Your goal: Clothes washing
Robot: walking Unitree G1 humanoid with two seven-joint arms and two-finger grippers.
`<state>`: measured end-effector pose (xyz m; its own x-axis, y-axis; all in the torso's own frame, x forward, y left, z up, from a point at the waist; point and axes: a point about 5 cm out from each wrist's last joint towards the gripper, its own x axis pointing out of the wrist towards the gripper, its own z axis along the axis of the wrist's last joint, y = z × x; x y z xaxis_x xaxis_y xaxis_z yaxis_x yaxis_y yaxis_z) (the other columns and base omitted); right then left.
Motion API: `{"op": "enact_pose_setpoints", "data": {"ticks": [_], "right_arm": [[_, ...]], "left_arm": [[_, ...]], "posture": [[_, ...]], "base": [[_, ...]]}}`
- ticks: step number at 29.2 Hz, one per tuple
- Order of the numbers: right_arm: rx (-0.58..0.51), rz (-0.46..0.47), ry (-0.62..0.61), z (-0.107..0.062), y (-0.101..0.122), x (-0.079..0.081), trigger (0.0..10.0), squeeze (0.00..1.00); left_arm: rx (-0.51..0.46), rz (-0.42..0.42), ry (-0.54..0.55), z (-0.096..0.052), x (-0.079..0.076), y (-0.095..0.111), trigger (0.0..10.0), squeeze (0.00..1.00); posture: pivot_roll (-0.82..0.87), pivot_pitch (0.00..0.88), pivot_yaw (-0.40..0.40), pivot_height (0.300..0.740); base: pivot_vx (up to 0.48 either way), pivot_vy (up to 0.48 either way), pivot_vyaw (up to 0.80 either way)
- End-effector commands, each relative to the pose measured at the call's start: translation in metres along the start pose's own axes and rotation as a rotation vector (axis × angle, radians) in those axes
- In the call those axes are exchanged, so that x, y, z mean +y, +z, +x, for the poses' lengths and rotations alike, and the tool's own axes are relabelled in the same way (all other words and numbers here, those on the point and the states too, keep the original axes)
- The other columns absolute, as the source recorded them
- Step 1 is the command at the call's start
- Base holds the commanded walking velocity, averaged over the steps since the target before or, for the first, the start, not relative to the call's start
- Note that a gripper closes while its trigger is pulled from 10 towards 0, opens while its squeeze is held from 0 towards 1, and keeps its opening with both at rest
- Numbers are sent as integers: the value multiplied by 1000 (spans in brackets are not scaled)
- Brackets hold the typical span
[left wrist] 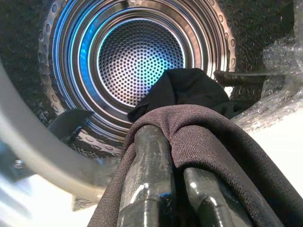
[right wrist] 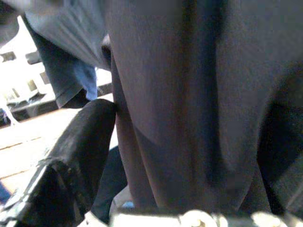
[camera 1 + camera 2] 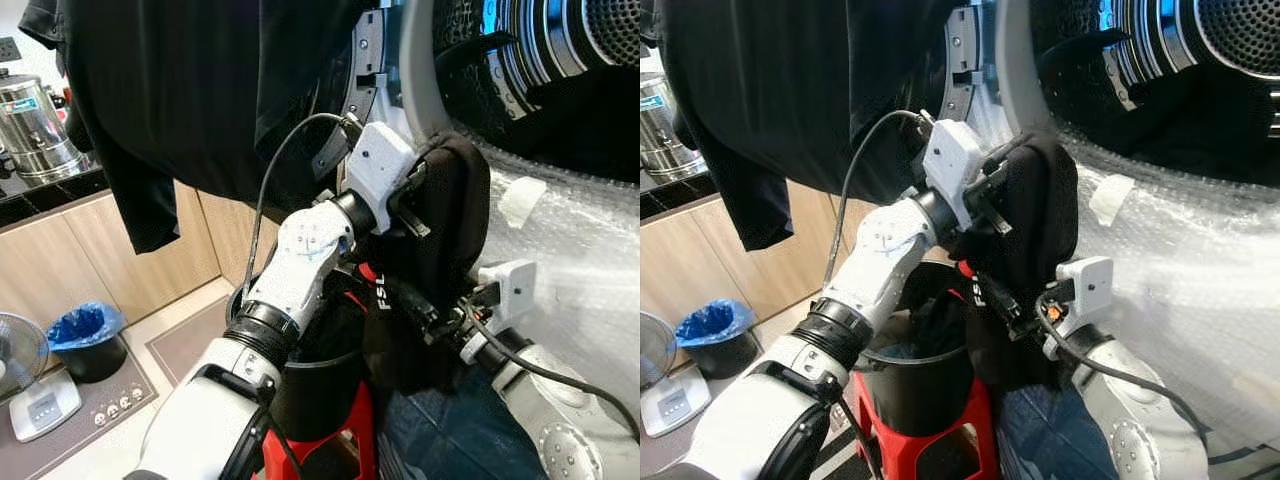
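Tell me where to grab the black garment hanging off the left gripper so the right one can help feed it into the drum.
Grip the slack lower fold of the black garment, coming from below. Its top is draped over the left gripper fingers, jaws shut together, facing the drum; only the hanging part is free.

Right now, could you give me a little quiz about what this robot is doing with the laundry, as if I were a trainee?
1. True or false: the left hand has its fingers shut on the black garment.
2. Which container stands on the red stool?
A. blue bin
B. black bucket
C. steel urn
3. Fill in: the left hand points toward the open washer ______.

Key: 1 true; 2 B; 3 drum. The right hand is against the same cloth; its grip is unclear.
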<state>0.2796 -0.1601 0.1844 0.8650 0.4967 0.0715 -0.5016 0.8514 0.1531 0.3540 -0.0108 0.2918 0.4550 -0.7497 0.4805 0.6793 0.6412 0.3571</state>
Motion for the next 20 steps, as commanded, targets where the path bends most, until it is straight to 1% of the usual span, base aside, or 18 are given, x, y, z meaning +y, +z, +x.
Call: {"op": "enact_pose_setpoints", "data": {"ticks": [1,7,9,10,15,16,17,18,20], "right_arm": [[-40,11,13,1,7,5,10000,0],[-52,22,19,4,9,9,10000,0],[-58,24,24,9,9,14,10000,0],[-58,25,24,9,9,15,10000,0],[-71,59,-57,17,9,11,10000,0],[-71,59,-57,17,9,11,10000,0],[-82,66,-67,19,10,11,10000,0],[-95,78,-101,21,10,10,10000,0],[-99,85,-121,22,9,9,10000,0]], "left_arm": [[-26,47,-5,10,-1,10,10000,0],[-29,35,23,16,-6,10,10000,0],[-40,16,34,25,-14,13,10000,0],[-42,13,35,27,-16,13,10000,0],[-70,15,33,36,-26,21,10000,0],[-70,15,33,36,-26,21,10000,0],[-81,9,22,38,-29,22,10000,0],[-87,8,16,40,-33,24,10000,0],[-93,7,11,41,-35,25,10000,0]], "posture": [[-207,0,113,740],[-206,0,113,740],[-200,0,113,740],[-200,0,113,740],[-196,0,114,740],[-196,0,114,740],[-194,0,113,740],[-191,0,114,740],[-189,0,113,740]], "base": [[0,0,0],[0,0,0],[0,0,0],[0,0,0],[0,0,0],[0,0,0],[0,0,0],[0,0,0],[0,0,0]]}}
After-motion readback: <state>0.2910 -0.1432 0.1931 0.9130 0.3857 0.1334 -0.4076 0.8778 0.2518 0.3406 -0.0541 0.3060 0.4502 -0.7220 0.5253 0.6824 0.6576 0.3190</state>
